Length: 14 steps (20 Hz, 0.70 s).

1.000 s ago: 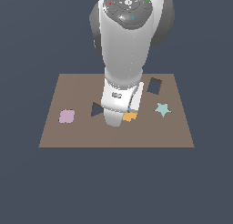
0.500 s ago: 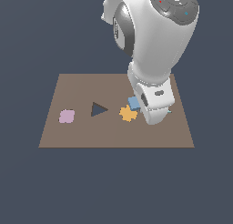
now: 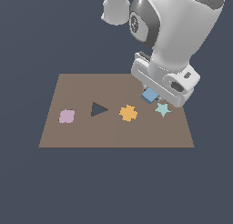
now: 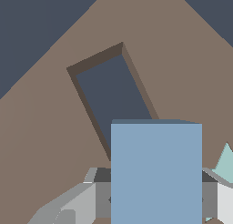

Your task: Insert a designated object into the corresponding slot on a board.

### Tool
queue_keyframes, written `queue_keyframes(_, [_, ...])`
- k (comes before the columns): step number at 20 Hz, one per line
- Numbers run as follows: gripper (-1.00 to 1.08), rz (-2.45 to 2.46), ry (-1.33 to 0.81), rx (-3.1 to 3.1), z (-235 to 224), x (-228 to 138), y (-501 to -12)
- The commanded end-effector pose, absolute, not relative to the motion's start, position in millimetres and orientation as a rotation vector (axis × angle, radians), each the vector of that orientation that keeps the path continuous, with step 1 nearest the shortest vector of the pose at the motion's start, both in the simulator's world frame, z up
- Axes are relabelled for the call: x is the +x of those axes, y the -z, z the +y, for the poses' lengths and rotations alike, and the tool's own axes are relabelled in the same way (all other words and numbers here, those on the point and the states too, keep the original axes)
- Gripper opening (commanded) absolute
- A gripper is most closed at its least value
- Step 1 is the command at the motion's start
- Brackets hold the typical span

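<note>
The light-blue rectangular block [image 3: 149, 96] hangs under my gripper [image 3: 151, 94], which is shut on it, above the brown board [image 3: 82, 132] near its far right part. In the wrist view the block [image 4: 156, 173] fills the foreground between the grey fingers [image 4: 82, 200]. The dark rectangular slot [image 4: 111, 93] lies just beyond the block, tilted. In the exterior view the slot is hidden behind my arm. The block is above the board surface, not in the slot.
On the board lie a pink blob [image 3: 67, 116], a dark triangular hole [image 3: 98, 109], an orange gear [image 3: 128, 113] and a teal star [image 3: 162, 109], which also shows in the wrist view [image 4: 225, 164]. My arm's bulk [image 3: 177, 32] looms over the board's far right.
My arm has swung from the board's middle to the exterior view's right, carrying the block from beside the orange gear toward the far right corner, past the teal star.
</note>
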State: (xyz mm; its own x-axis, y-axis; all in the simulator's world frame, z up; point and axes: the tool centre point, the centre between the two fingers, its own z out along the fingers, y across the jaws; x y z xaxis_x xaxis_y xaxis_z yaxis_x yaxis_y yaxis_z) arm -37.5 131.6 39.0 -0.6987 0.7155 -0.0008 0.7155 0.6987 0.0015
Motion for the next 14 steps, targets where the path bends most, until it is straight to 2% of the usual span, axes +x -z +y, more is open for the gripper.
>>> queue_keyframes(1, [-1.0,2.953,-0.002,1.067,139,-47,-40])
queue_keyframes(14, [-1.0,3.084,0.0,0.596,154,-83,-40])
